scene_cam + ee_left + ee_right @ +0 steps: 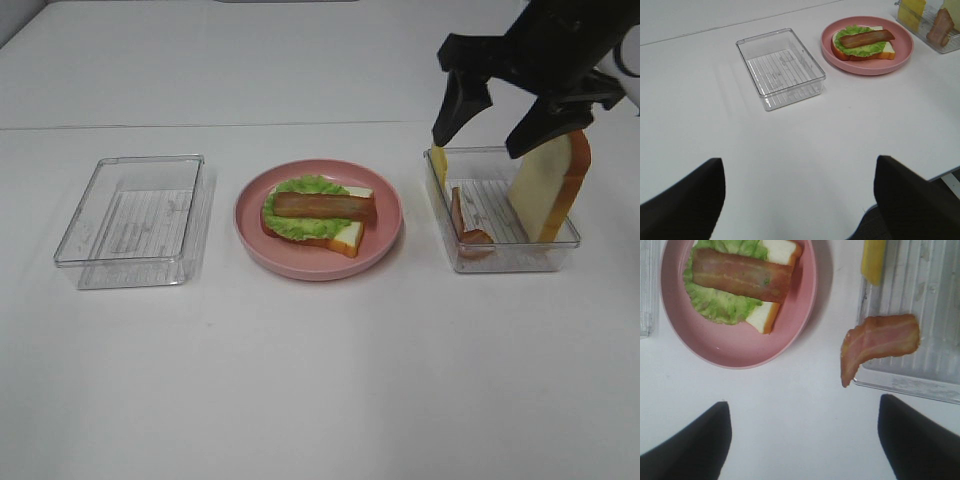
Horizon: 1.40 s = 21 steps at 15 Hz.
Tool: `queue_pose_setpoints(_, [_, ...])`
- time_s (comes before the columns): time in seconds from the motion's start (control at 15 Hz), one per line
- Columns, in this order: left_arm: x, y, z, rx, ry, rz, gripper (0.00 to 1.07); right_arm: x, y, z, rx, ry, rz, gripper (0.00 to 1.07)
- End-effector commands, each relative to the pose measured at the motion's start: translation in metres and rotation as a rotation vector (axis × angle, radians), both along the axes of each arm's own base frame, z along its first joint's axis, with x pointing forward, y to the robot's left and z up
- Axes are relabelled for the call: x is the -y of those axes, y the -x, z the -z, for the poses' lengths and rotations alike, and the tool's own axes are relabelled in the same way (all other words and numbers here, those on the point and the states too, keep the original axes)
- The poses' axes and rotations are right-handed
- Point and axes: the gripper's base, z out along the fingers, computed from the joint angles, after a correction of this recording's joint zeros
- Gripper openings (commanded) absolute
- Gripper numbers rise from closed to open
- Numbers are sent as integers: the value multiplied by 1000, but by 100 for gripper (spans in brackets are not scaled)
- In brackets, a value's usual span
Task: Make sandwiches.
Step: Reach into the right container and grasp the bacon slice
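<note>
The sandwich (318, 210) is an open stack on the round pink plate (385, 235): one white bread slice, green lettuce and a brown-red bacon strip on top. It also shows in the left wrist view (862, 42) and the right wrist view (740, 280). My right gripper (480, 140) hangs open above the right clear tray (510, 262), holding nothing. That tray holds a yellow cheese slice (439, 165), a bacon strip (465, 225) draped over its edge (880, 342), and a bread slice (548, 190) leaning upright. My left gripper (800, 200) is open over bare table.
An empty clear tray (135, 215) lies left of the plate, also seen in the left wrist view (782, 67). The white table stretches wide in front of the plate and trays.
</note>
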Motion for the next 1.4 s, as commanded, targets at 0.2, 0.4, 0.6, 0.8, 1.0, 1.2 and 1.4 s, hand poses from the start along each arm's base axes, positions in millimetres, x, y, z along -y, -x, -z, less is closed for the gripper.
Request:
queue_pose_setpoints(0.2, [-1,2,1,18,4,0,78,-2,-31,33,-90,78,7,70])
queue_pose_setpoints(0.4, [-1,2,1,18,4,0,78,-2,-41,60,-139,121,-3,69])
queue_pose_setpoints(0.6, [-1,2,1,18,4,0,78,-1,-47,82,-160,146,-6,63])
queue_pose_setpoints(0.8, [-1,2,1,18,4,0,78,-2,-50,85,-141,146,-2,56])
queue_pose_setpoints(1.0, [-1,2,1,18,4,0,78,-2,-50,91,-151,149,-3,56])
queue_pose_setpoints(1.2, [-1,2,1,18,4,0,78,-1,-51,93,-158,153,-4,49])
queue_pose_setpoints(1.4, [-1,2,1,18,4,0,78,-2,-51,94,-161,154,-5,42])
